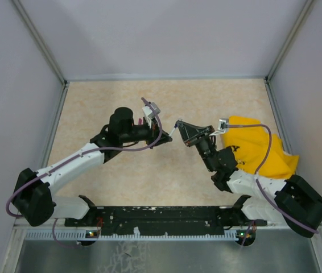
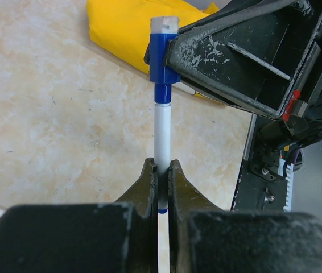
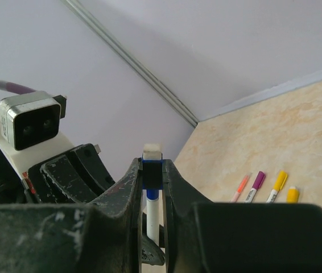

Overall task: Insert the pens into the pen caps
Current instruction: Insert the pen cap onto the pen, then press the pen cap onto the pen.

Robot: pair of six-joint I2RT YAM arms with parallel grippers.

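Pen-to-cap join held above beige surface point(image 1: 206, 102), yellow cloth point(image 1: 257, 145) on right side.
Clamped tight in left gripper point(image 2: 161, 169): white pen point(image 2: 162, 128), gripped low on barrel. Pinched in right gripper point(image 3: 152, 170), jaws nearly closed: dark blue cap point(image 2: 162, 60), w/ pen's blue collar at cap mouth. Side by side on surface beyond: orange-pink pen point(image 3: 242, 185), purple pen point(image 3: 256, 183), yellow pen point(image 3: 277, 183), short yellow piece point(image 3: 292, 194), too small to ID.
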